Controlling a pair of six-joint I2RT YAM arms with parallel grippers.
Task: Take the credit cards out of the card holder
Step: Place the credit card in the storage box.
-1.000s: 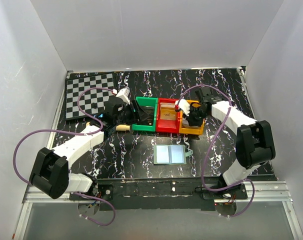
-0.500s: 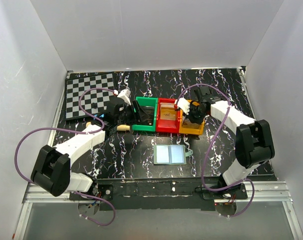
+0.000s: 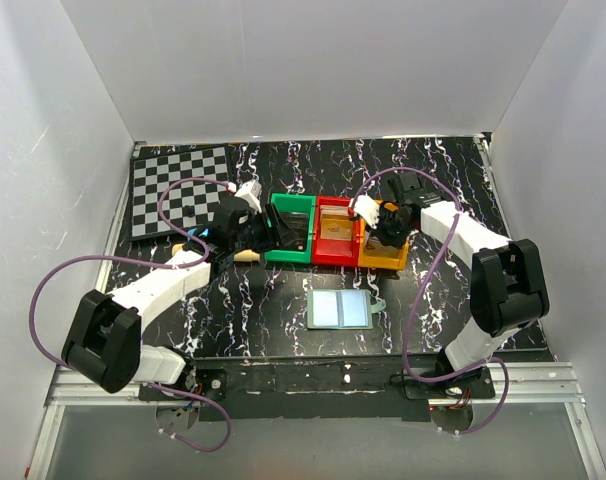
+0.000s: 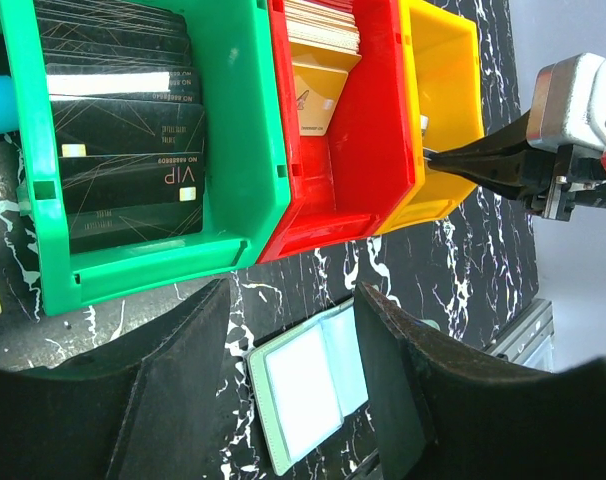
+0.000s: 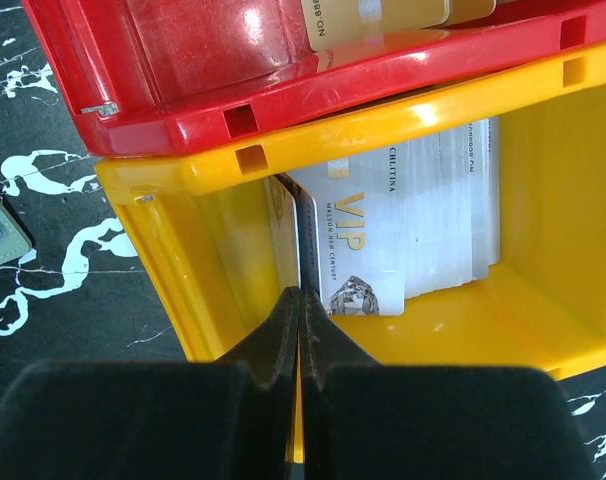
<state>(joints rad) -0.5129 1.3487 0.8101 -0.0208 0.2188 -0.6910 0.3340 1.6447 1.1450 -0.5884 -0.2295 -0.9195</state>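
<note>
card holder: free all round | bin row: left end effector, right end effector flanking

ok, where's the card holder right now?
In the top view the card holder lies open on the table near the middle, on the near side of the red bin and apart from it.

The light is bright and even from above, bounced off the white walls, so the black surface carries only faint, soft shadows. The pale panels of the card holder shine. From my left wrist the green bin is crisp and saturated. A white glare band crosses the dark cards, while my left hand is a blurred black mass. My right hand is equally soft, and the red bin glints.
</note>
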